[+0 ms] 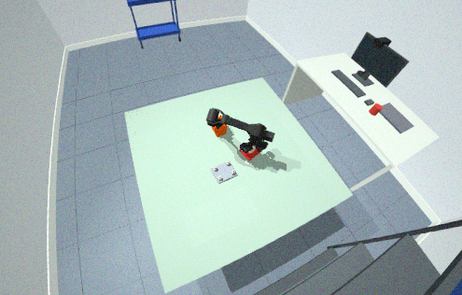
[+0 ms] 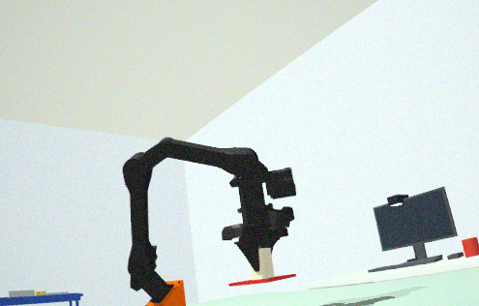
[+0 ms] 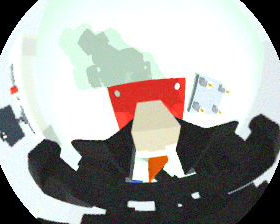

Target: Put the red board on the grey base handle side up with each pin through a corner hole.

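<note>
bright, grainy, with hard shadows

No text, label, brand, number or sign can be read in any of the views.
</note>
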Controlling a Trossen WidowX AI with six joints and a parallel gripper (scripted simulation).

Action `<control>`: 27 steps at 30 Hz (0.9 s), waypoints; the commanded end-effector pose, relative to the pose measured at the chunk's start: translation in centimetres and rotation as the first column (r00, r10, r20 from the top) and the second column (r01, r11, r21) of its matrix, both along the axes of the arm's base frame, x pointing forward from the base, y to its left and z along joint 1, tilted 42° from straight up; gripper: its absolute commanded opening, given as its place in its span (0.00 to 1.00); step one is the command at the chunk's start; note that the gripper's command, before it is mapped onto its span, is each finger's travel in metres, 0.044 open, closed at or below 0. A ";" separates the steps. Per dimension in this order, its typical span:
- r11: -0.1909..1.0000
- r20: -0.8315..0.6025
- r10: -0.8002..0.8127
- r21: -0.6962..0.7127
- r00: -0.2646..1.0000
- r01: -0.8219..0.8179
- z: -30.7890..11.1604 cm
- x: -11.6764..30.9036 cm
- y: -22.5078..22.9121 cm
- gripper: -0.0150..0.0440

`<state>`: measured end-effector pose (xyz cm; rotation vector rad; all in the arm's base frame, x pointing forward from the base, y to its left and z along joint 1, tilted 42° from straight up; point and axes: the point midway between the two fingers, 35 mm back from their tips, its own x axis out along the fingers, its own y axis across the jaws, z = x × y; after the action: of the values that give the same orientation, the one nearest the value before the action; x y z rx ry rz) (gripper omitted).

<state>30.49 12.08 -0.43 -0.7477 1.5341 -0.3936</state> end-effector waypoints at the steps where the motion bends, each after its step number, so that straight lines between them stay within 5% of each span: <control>1: 1.000 0.012 -0.008 0.010 1.000 0.008 0.8 0.5 -0.3 0.25; 27: 0.998 0.052 -0.052 0.025 0.997 0.051 5.1 2.6 -4.7 0.25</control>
<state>32.83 7.95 3.91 -0.6779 1.5176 -0.4274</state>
